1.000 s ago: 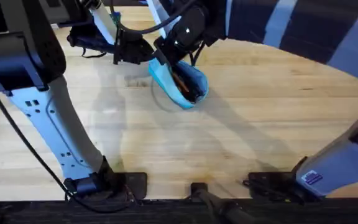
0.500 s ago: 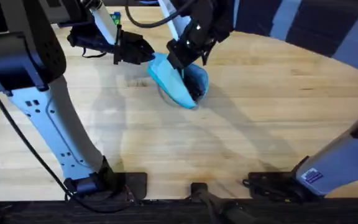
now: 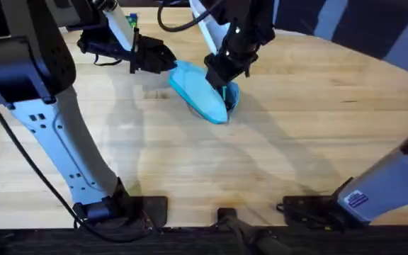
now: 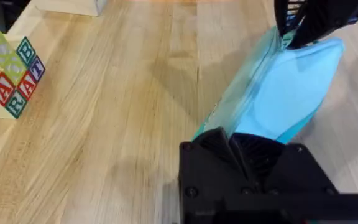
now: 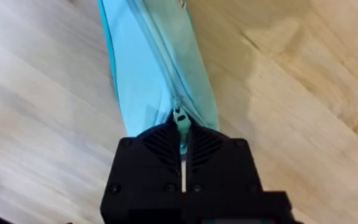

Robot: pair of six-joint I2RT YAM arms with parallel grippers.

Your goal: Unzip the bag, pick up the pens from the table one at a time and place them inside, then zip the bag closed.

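On the far middle of the table (image 3: 310, 134) lies the bag (image 3: 198, 92), a turquoise pouch stretched from far left to near right on the pale planks. Both arms meet over it. The left gripper (image 3: 167, 62) comes in from the left and pinches the pouch's far left end; in the left wrist view its black fingers (image 4: 229, 149) are closed onto the fabric edge of the bag (image 4: 284, 93), with the zipper seam running away from them. The right gripper (image 3: 222, 74) reaches down from the far side onto the right half of the pouch. In the right wrist view its fingers are pressed together around the zipper pull (image 5: 180, 118), a small turquoise tab standing at the seam of the bag (image 5: 148, 56), and the zipper ahead of it looks closed. From overhead, a short dark stretch shows at the pouch's near right end beside the gripper; whether that is an open gap or shadow cannot be told.

Well to the left in the left wrist view, wooden alphabet blocks (image 4: 11, 74) sit stacked at the table edge. Their faces carry coloured letters: a red A, a green R beside it, another red A and a blue T read clearly, a blue letter that may be B sits above, and a green one is too tilted to read. A plain wooden block (image 4: 73, 6) stands at the far edge.
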